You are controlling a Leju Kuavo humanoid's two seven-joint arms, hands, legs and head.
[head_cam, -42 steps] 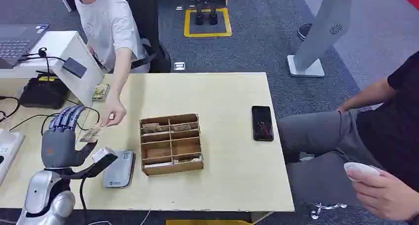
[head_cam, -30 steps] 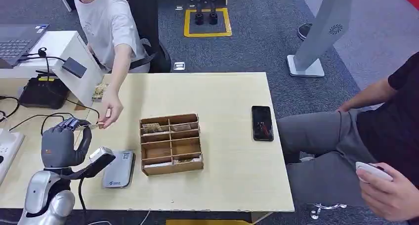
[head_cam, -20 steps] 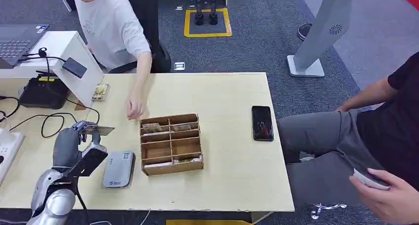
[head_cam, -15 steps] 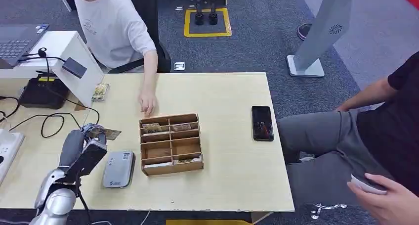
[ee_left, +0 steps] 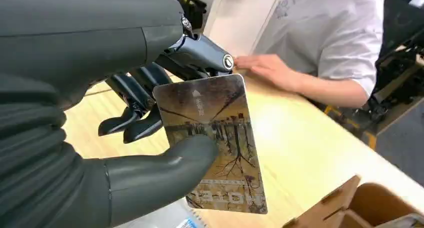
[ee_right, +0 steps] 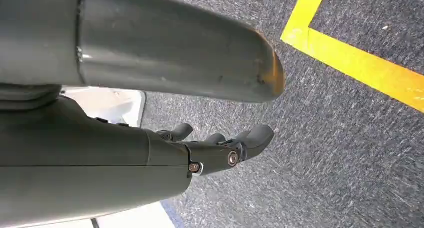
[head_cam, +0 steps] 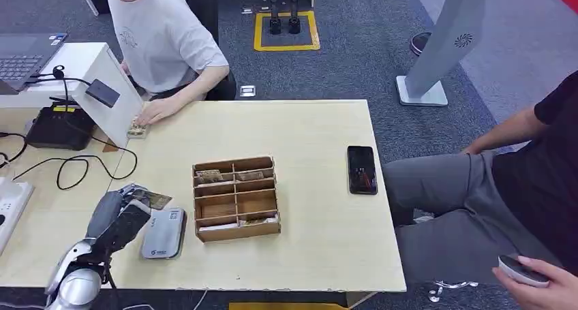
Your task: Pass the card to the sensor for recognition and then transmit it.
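I hold the card (ee_left: 215, 143) pinched between my left hand's (head_cam: 121, 211) thumb and darker fingers (ee_left: 131, 124); it is a glossy rectangle with rounded corners, printed with bare brown trees and a line of pale lettering. It sits just beside the grey sensor (head_cam: 164, 232), a flat rounded pad lying on the table's near left part, by the wooden box.

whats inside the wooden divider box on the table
The wooden box holds card-like items in several slots: two in its far row, two along its near edge. Middle slots look bare, but the dividers hide their floors.
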